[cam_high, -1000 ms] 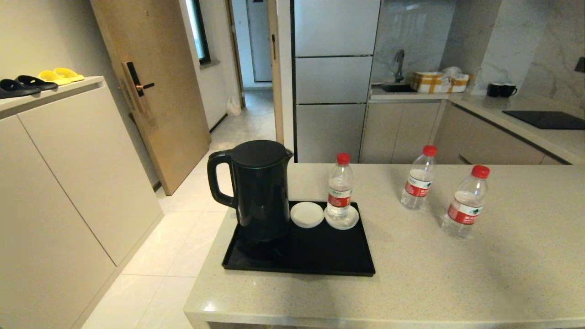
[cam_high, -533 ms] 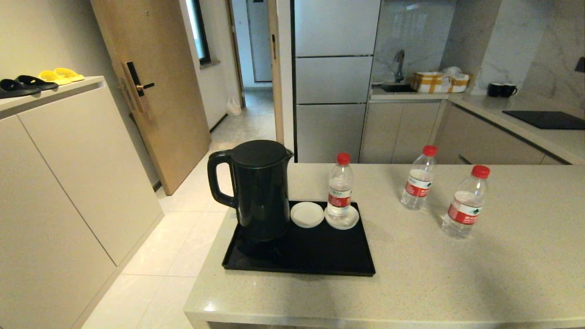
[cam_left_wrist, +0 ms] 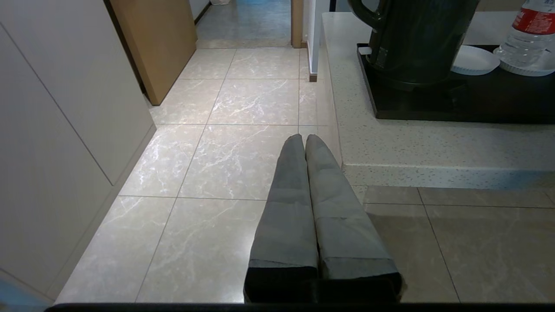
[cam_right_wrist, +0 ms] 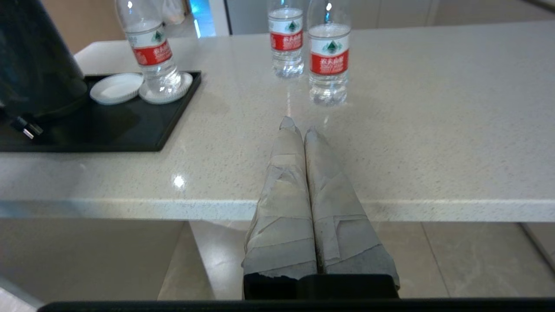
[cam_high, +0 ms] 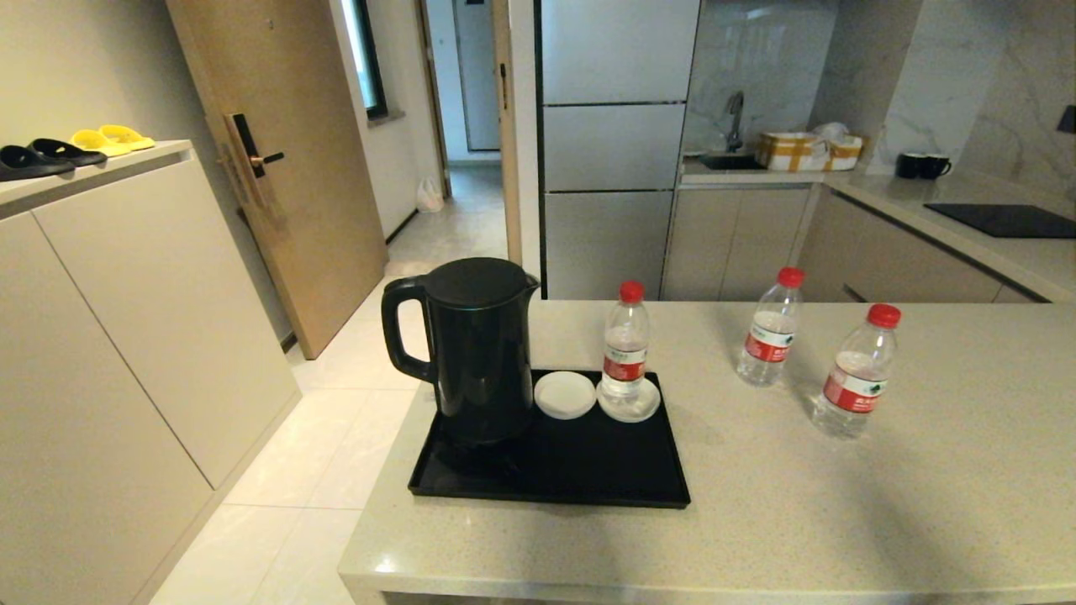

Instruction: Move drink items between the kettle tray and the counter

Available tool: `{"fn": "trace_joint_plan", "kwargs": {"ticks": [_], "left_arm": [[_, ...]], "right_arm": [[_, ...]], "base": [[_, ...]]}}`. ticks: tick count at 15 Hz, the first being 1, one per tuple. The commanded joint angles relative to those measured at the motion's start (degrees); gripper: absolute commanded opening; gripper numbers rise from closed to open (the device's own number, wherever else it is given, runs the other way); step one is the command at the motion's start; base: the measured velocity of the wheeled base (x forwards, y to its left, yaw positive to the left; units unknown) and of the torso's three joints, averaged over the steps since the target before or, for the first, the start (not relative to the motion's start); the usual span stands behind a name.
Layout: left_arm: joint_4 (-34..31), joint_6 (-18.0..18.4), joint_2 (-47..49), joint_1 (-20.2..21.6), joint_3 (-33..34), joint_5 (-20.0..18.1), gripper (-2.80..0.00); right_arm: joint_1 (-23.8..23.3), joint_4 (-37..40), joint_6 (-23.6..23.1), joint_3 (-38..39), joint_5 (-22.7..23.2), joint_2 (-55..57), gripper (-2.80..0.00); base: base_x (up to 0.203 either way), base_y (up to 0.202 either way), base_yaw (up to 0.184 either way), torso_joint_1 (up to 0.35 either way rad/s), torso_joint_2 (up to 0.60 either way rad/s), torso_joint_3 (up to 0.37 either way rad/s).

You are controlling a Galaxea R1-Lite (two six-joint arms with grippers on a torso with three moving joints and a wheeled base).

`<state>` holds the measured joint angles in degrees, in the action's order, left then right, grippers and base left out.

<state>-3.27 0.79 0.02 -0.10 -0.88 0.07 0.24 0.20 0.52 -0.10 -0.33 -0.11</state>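
Three water bottles: one point(cam_high: 625, 349) on the kettle tray point(cam_high: 588, 479), two point(cam_high: 770, 328) point(cam_high: 856, 372) on the counter point(cam_high: 841, 504); both pincers point(cam_left_wrist: 305, 138) point(cam_right_wrist: 298, 127) closed, empty.

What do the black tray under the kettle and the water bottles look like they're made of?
The flat black rectangular tray looks like glossy plastic or lacquer, since it mirrors the kettle. The three small red-capped bottles look like thin clear plastic, see-through.

left tool point(cam_left_wrist: 304, 141) has grey-wrapped fingers; right tool point(cam_right_wrist: 299, 128) pale, taped, frayed wrapping.
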Motion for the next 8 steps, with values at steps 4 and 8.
{"fn": "trace_joint_plan", "kwargs": {"ticks": [4, 8], "left_arm": [[0.0, 0.0, 0.1, 0.0, 0.0, 0.0, -2.8], [-0.1, 0.0, 0.1, 0.0, 0.0, 0.0, -2.8]], "right_arm": [[0.0, -0.4, -0.1, 0.1, 0.0, 0.1, -2.8], [0.0, -0.4, -0.2, 0.1, 0.0, 0.1, -2.8]], "base": [[0.0, 0.0, 0.0, 0.0, 0.0, 0.0], [0.0, 0.0, 0.0, 0.0, 0.0, 0.0]]}}
